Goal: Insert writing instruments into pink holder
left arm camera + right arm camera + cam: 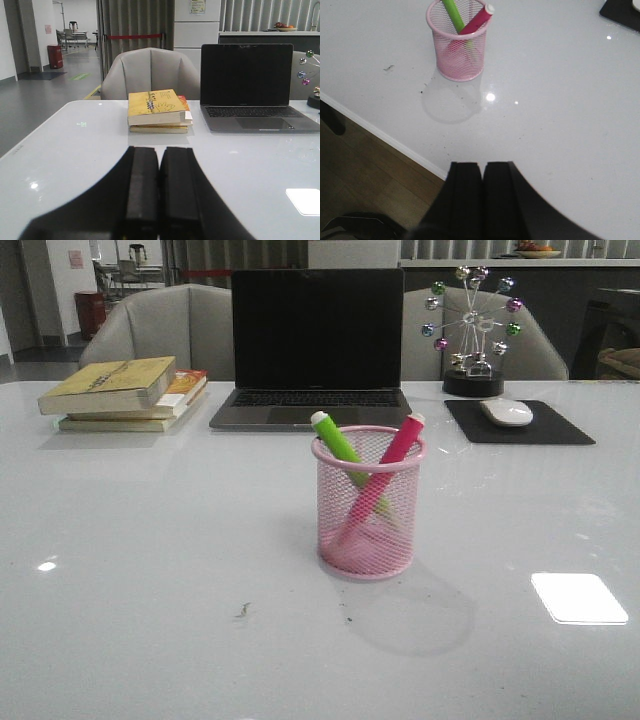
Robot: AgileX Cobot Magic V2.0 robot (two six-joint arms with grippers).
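The pink holder stands upright in the middle of the white table. Inside it lean the lime green pen and the magenta pen, crossed, their whitish ends above the rim. The right wrist view shows the same pink holder with the green pen and the magenta pen in it, well away from my right gripper, which is shut and empty near the table's front edge. My left gripper is shut with nothing in it, above bare table facing the books. Neither gripper appears in the front view.
A stack of books lies at the back left, an open laptop at the back centre. A mouse on a black pad and a ball ornament sit back right. Grey chairs stand behind the table.
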